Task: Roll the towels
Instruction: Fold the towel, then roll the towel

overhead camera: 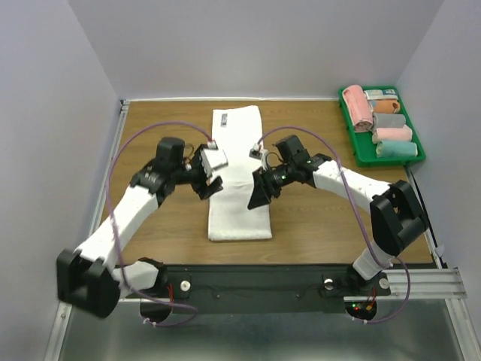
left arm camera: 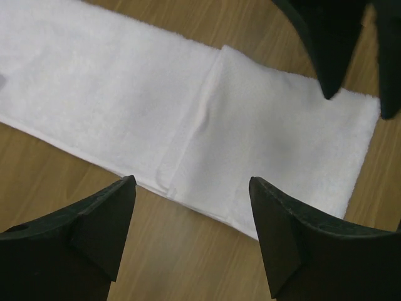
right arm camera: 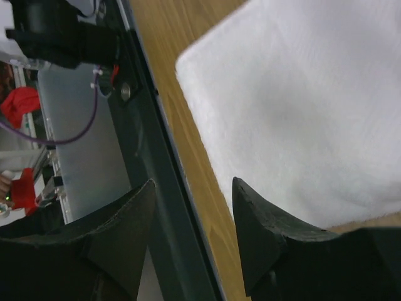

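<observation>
The left pincer (left arm camera: 191, 188) is standing wide apart, its two black pointed fingers (left arm camera: 113, 213) gripping nothing. It is hanging over the 9 o'clock edge of a long white terry towel (overhead camera: 239, 203), about halfway along the strip; the fingers are not touching the cloth. In the left wrist view, the towel (left arm camera: 125, 106) is running beneath the pincer, with one folded layer ending in a straight edge across it.

The right pincer (right arm camera: 191, 191) is also standing apart with nothing between its fingers. It is hanging at the towel's 3 o'clock edge, across from the left pincer (overhead camera: 209, 182), and the right pincer (overhead camera: 259, 194) is sitting slightly nearer the arm bases. In the right wrist view, a near corner of the towel (right arm camera: 301, 113) is lying just past the fingertips.

The towel is lying flat and unrolled, folded into a narrow strip running from 12 o'clock to 6 o'clock down the middle of the brown wooden table (overhead camera: 165, 226). A small grey label (overhead camera: 224, 118) is showing near its 12 o'clock end.

At the table's 2 o'clock corner, well apart from both pincers, a green rectangular plastic tray (overhead camera: 415, 156) is holding several rolled towels (overhead camera: 358, 107), pink, grey and pale green among them.
</observation>
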Robot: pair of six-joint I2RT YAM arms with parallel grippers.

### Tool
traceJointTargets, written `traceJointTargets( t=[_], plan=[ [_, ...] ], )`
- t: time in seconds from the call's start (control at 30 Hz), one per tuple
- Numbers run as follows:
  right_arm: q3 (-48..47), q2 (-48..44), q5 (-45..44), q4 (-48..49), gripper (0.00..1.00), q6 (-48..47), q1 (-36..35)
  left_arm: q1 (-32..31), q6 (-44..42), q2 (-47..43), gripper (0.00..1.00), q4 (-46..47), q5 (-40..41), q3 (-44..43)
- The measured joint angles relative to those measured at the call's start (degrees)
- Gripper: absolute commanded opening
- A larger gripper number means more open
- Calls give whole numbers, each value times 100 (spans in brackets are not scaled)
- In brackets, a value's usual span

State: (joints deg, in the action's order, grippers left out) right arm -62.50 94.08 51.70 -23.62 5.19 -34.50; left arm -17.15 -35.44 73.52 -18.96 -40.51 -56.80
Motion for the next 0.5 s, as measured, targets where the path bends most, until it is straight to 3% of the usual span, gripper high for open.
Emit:
traceJointTargets(
  t=[0.2, 0.27, 0.37, 0.5],
  plan=[
    [-551, 400, 94, 457, 57, 439, 0, -1958, -1222, -2693, 87, 271, 1471, 2194],
    [-549, 697, 125, 584, 57, 597, 0, -2555, -1384, -3145, 86, 321, 2028, 2789],
    [-549, 1233, 118, 772, 56, 804, -2, -3351, -1589, -3209, 79, 463, 2721, 3289],
    [-540, 1810, 55, 931, 55, 966, -2, -3862, -1703, -2900, 71, 769, 3185, 3563]
  ],
)
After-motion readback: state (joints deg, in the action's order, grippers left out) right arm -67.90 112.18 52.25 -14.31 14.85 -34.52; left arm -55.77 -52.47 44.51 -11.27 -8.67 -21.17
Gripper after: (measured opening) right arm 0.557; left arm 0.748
